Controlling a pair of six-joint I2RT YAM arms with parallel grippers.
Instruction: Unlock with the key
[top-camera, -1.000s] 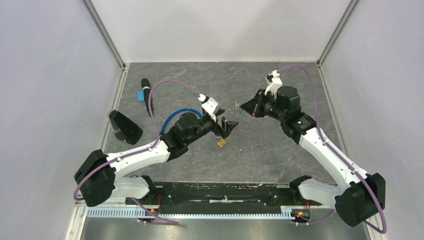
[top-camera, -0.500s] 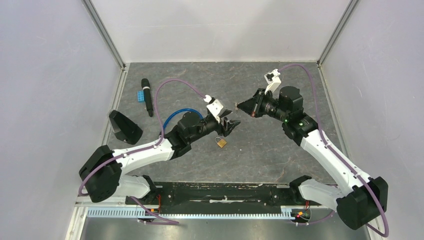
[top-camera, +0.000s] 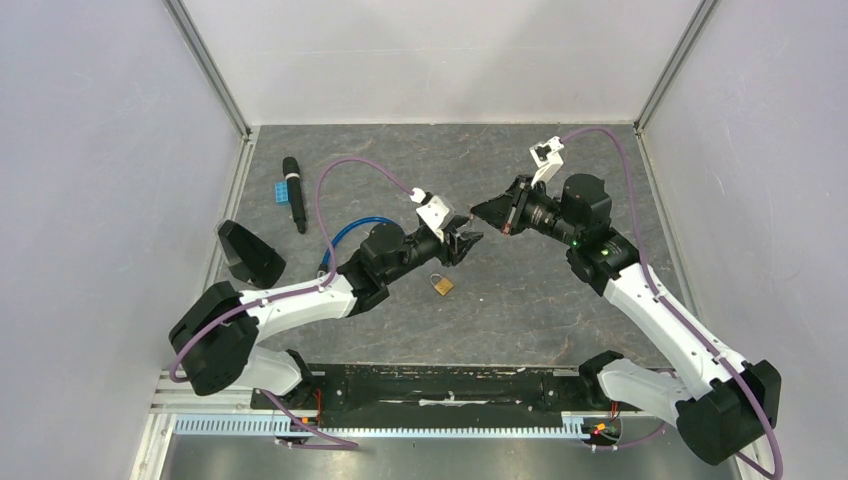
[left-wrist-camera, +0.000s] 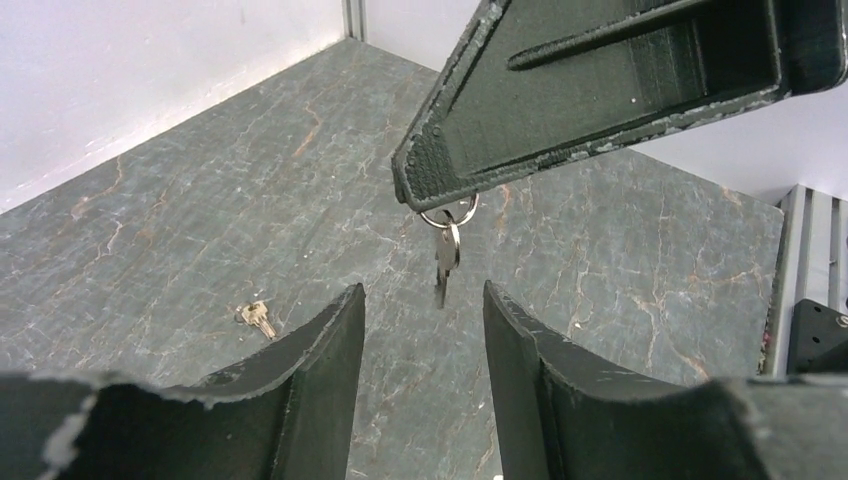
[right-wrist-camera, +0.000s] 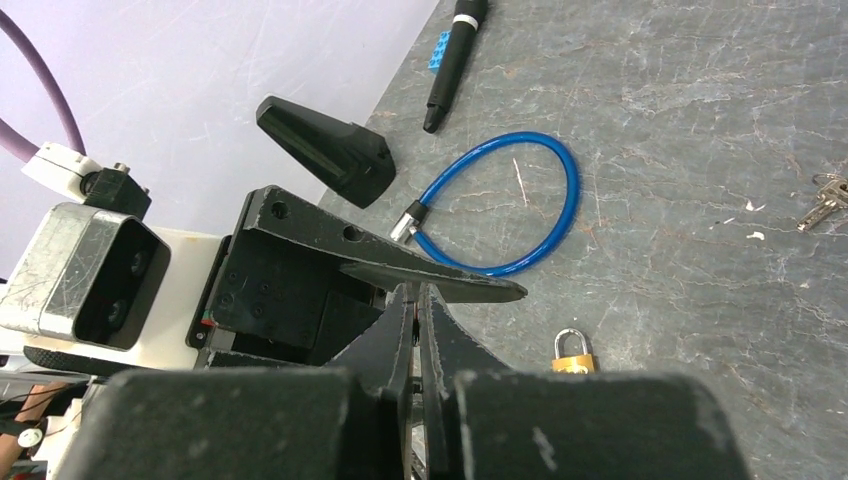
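The small brass padlock (top-camera: 441, 285) lies flat on the grey table, also seen in the right wrist view as the padlock (right-wrist-camera: 573, 352). My right gripper (top-camera: 474, 212) is shut on a key ring, and a silver key (left-wrist-camera: 447, 257) dangles from it under its black finger (left-wrist-camera: 600, 90). My left gripper (top-camera: 467, 243) is raised above the padlock, just below and left of the right one. In the left wrist view the left gripper (left-wrist-camera: 422, 290) stands open, its jaws partly apart with nothing between them. The key hangs just beyond the tips. The right gripper (right-wrist-camera: 415, 292) shows its jaws pressed together.
A blue cable lock (top-camera: 345, 236) loops beside the left arm. A black marker (top-camera: 293, 193) and a blue brick (top-camera: 283, 190) lie at the back left, a black wedge (top-camera: 250, 255) near the left wall. Loose keys (right-wrist-camera: 825, 205) lie on the table.
My left gripper has moved slightly right toward the hanging key, its jaws narrowing. The right gripper has edged left with the key.
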